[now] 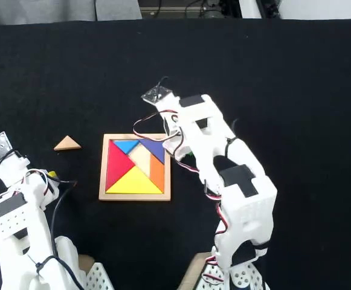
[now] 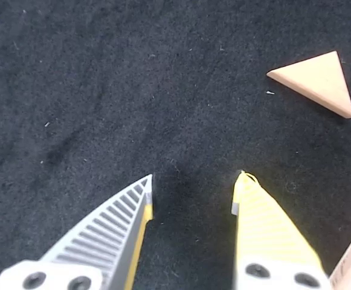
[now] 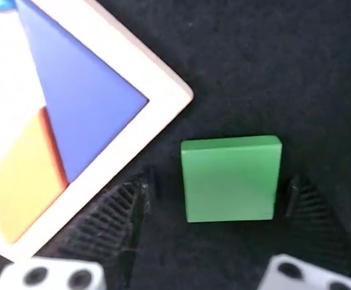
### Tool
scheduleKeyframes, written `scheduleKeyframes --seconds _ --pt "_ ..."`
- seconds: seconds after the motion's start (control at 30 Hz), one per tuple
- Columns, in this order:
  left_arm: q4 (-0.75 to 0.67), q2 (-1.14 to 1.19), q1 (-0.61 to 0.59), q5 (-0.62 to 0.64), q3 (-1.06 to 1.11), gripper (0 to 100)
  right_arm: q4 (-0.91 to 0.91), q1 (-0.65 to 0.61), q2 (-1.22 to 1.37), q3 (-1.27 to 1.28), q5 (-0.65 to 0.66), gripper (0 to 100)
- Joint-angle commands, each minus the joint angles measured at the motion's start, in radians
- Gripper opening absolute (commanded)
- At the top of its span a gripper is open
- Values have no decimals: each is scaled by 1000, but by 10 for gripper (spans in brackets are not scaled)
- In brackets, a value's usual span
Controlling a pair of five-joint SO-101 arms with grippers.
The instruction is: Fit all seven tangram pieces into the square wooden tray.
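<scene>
The left arm [image 1: 18,223] stands at the near left, folded tightly over its base with the elbel bent sharply and the wrist tipped forward. At its end the left gripper [image 2: 196,181] points downward, close to the surface. Its two fingers [image 2: 112,229], one grey and one yellow, are held well apart. The right arm [image 1: 241,199] reaches forward from its base at the near edge and slants toward the middle, with the forearm angled down. The right gripper [image 3: 218,181] hangs low and points down too, its dark ribbed fingers [image 3: 112,223] spread wide.
</scene>
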Motion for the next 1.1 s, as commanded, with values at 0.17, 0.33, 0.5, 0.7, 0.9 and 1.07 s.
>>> scheduleKeyframes --seconds 0.17,0.33,0.5,0.7,0.9,1.07 --pt "-18 -15 10 -8 -7 216 -18 -15 1 -30 21 37" --pt "-18 -15 10 -8 -7 216 106 8 -50 -128 21 18" --pt "-18 -15 10 -8 -7 216 278 -9 -248 -255 21 18" --pt "-18 -15 10 -8 -7 216 319 -203 -348 -265 -71 21" --pt "-18 -15 10 -8 -7 216 227 -267 -255 -262 -141 21" --pt "-18 -17 10 -8 -2 216 153 -324 -116 -268 -141 21"
